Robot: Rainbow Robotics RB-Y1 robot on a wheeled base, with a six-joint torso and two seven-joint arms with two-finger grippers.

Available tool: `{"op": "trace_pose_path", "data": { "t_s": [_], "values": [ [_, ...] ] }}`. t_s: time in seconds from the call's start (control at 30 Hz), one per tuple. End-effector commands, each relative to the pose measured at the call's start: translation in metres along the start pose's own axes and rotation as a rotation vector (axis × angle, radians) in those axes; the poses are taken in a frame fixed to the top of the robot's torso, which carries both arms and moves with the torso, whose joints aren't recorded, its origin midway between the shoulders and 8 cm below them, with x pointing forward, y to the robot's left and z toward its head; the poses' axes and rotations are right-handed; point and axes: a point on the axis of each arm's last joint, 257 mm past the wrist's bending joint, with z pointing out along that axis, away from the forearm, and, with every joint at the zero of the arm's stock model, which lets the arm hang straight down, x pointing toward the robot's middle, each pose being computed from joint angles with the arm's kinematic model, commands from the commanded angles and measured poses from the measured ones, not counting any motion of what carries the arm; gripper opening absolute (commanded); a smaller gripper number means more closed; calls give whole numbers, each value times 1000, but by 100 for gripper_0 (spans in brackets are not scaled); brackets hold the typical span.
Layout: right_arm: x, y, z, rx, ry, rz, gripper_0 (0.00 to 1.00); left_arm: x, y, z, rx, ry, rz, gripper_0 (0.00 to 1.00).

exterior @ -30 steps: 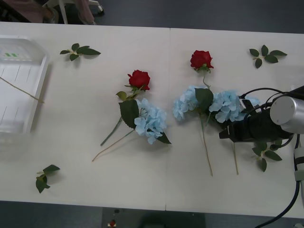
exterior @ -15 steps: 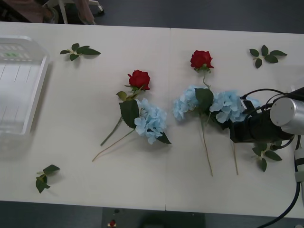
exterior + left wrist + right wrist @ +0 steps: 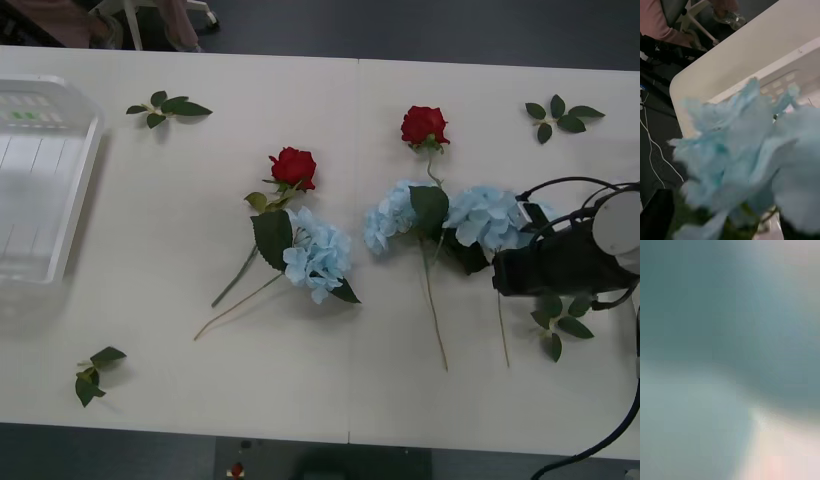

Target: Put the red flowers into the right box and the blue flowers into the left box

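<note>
Two red flowers [image 3: 293, 166] [image 3: 424, 125] lie mid-table. Blue flowers [image 3: 318, 255] [image 3: 392, 215] lie just nearer than them. My right gripper [image 3: 497, 272] is shut on the rightmost blue flower [image 3: 490, 217], just below its head, and its long stem [image 3: 501, 335] trails toward the table's near edge. The left box [image 3: 40, 180] sits at the far left of the table. In the left wrist view another blue flower [image 3: 748, 150] hangs very close, over the left box [image 3: 790, 78]. The right box is out of view.
Loose green leaf sprigs [image 3: 560, 325] lie at the back left [image 3: 167, 106], back right [image 3: 558, 115], front left [image 3: 93, 374] and beside my right arm. The table's near edge [image 3: 300, 432] runs along the bottom. A person's legs show beyond the table corner.
My right gripper has lifted slightly, and the rightmost blue flower shifted with it and looks larger. A thin stem that lay across the left box has gone from the front view.
</note>
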Motion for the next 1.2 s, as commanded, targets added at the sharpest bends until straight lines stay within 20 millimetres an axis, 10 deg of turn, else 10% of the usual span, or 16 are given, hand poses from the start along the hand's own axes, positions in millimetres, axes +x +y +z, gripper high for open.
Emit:
{"op": "trace_pose_path", "data": {
  "t_s": [0.03, 0.47, 0.7, 1.2],
  "values": [
    [-15, 5, -39, -26, -64, -33, 0, -27, 17, -16, -31, -57, 69, 100],
    [-56, 131, -132, -531, -347, -333, 0, -26, -5, -25, 83, -66, 22, 100],
    [-66, 208, -193, -877, -423, -420, 0, -47, -59, -44, 311, -110, -130, 100],
    [-108, 293, -251, -1163, -470, -375, 0, -68, -184, -47, 432, -252, -291, 100]
  ]
}}
